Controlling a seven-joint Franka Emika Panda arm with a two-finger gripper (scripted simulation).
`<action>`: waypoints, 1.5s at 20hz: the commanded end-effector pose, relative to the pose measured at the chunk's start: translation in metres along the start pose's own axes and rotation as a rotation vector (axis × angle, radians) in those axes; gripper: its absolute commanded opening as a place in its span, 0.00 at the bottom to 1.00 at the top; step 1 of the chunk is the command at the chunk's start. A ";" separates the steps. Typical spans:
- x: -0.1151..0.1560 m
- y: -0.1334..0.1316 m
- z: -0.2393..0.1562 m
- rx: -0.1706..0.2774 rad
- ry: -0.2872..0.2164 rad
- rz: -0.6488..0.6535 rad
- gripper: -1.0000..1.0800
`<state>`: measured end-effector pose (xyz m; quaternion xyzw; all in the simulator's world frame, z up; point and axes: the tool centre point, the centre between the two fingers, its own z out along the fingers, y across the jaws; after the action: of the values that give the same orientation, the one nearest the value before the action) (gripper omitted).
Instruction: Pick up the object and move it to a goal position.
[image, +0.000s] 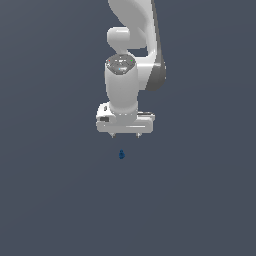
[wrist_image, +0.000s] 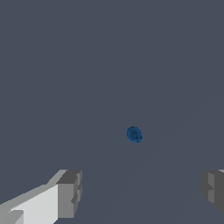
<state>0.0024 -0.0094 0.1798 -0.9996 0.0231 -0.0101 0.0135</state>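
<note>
I see my gripper (image: 125, 135) spread wide, apparently above the tiny blue object (image: 121, 154), not touching.

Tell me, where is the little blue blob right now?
In the exterior view the small dark blue blob sits alone on the grey floor, just below the open white gripper and not touching it. The wrist view shows it ahead of the gripper's spread fingers.

We count one white robot arm (image: 131, 75) ending in one gripper (image: 126, 135), and that gripper carries two fingers (wrist_image: 70, 192). We find one small dark blue object (image: 121, 154) on the grey ground (image: 50, 200). It may be two stacked lumps, but it looks too small and blurred to tell.
</note>
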 end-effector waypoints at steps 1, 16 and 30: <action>0.000 0.000 0.000 0.000 0.000 0.000 0.96; 0.005 0.014 -0.010 0.011 0.014 0.020 0.96; 0.005 0.018 0.007 -0.004 0.005 -0.189 0.96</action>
<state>0.0067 -0.0265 0.1750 -0.9983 -0.0544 -0.0144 0.0117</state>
